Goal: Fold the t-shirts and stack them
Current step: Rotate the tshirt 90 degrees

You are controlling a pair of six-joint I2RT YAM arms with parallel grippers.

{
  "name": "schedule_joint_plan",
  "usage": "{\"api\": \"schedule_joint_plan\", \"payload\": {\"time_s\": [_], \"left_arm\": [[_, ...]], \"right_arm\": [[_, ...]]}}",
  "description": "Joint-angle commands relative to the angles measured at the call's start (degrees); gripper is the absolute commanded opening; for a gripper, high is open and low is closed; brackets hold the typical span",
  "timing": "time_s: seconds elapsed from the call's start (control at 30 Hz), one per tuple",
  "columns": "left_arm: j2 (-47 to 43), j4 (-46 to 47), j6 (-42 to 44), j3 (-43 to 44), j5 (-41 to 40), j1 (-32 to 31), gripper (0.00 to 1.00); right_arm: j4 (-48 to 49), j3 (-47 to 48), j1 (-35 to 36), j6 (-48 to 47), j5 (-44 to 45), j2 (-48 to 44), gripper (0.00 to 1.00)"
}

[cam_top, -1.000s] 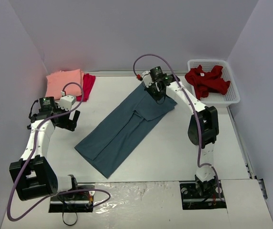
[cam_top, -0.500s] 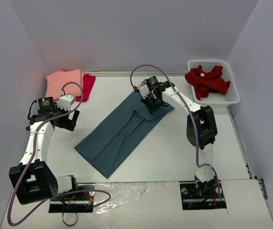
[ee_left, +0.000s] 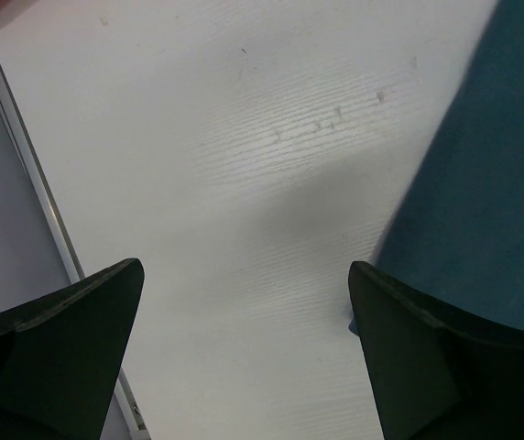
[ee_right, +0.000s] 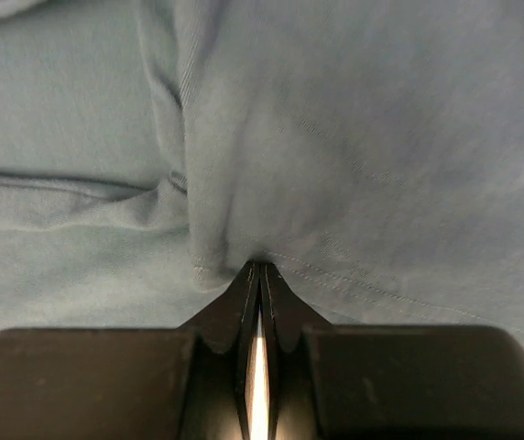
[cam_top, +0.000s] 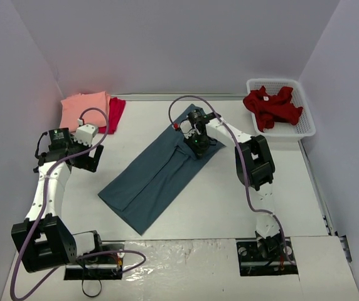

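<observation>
Top external view: the blue shirt [cam_top: 151, 182] lies slantwise, its far end folded over, with the right gripper [cam_top: 196, 148] pinched shut on that fold's hem. The left gripper [cam_top: 93, 158] hangs left of the blue shirt — jaws wide, holding nothing. A pink shirt [cam_top: 82, 108] and a crimson shirt [cam_top: 115, 111] lie beyond its left side, and the dark red shirt [cam_top: 272, 105] sits in a basket [cam_top: 306, 128] to its far right.

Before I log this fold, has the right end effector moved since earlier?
Yes. The right end effector, gripping the slate-blue t-shirt, came nearer and left, away from the white basket.

Robotics lab cell, plain grey walls [cam_top: 167, 44], white table [cam_top: 223, 200], 2 bolted robots, left arm [cam_top: 49, 182], right arm [cam_top: 255, 164]
</observation>
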Motion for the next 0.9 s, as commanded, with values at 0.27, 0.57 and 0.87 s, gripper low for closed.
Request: {"api": "schedule_joint_plan", "payload": {"time_s": [0.27, 0.57, 0.87], "left_arm": [[0.6, 0.6, -0.7, 1.0, -0.9, 0.4, 0.94], [1.6, 0.1, -0.7, 1.7, 0.6, 0.3, 0.94], [3.7, -1.1, -0.5, 2.7, 2.1, 0.3, 0.94]], "right_arm": [[-3.4, 10.4, -1.5, -0.6, 7.8, 8.7, 0.00], [-4.2, 21.8, -4.5, -0.6, 14.8, 15.6, 0.00], [-4.1, 30.5, -6.3, -0.6, 23.3, 19.7, 0.00]]}}
